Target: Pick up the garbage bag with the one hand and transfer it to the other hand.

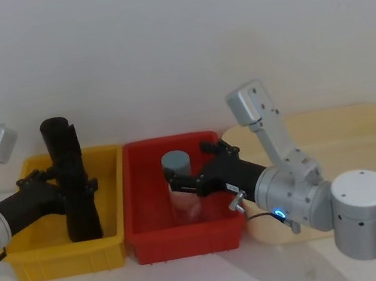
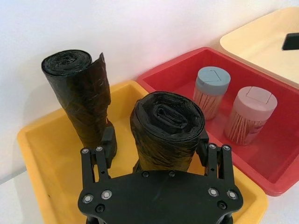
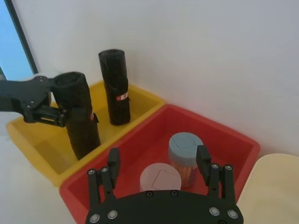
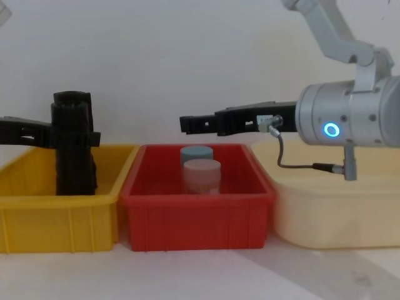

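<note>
We record the left gripper (image 1: 73,180) open around the garbage bag (image 2: 166,121), which stands upright inside the yellow bin (image 1: 64,262), near a second black roll (image 3: 114,88) bearing a red mark. The right gripper (image 3: 158,157) hovers over the red bin (image 1: 191,244), fingers spread apart, holding nothing.

The garbage bag (image 2: 166,126) is black, crinkled plastic film with a faint gloss. The yellow bin (image 2: 42,154) and red bin (image 2: 187,70) are smooth, glossy plastic. The jars (image 2: 254,114) have clear walls and matt lids. The cream tub (image 4: 337,212) looks matt.
</note>
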### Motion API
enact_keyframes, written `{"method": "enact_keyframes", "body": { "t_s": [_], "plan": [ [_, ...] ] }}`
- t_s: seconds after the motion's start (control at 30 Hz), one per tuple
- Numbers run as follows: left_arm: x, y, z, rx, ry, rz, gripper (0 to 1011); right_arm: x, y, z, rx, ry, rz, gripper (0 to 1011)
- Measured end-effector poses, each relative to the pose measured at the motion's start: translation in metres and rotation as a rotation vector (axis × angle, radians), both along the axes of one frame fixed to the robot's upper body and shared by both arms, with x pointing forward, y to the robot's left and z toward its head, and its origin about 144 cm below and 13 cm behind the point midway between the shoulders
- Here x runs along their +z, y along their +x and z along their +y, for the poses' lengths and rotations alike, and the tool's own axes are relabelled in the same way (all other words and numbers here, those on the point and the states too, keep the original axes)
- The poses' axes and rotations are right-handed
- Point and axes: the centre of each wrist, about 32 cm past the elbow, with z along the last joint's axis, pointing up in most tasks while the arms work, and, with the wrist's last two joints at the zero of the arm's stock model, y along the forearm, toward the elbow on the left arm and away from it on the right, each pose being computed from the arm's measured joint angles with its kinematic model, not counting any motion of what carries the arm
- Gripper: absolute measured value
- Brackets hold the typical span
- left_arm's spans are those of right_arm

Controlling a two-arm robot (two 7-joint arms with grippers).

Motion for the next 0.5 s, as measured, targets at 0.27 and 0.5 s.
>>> {"method": "enact_keyframes", "body": {
  "t_s": [0.27, 0.5],
  "plan": [
    [0.000, 0.000, 0.000, -0.001, 0.003, 0.001, 1001, -0.008, 0.013, 0.001, 0.010, -0.042, 0.020, 1001],
    [0.000, 0.001, 0.000, -0.001, 0.004, 0.002, 1001, -0.014, 0.020, 0.002, 0.014, -0.065, 0.039, 1001]
  ]
}}
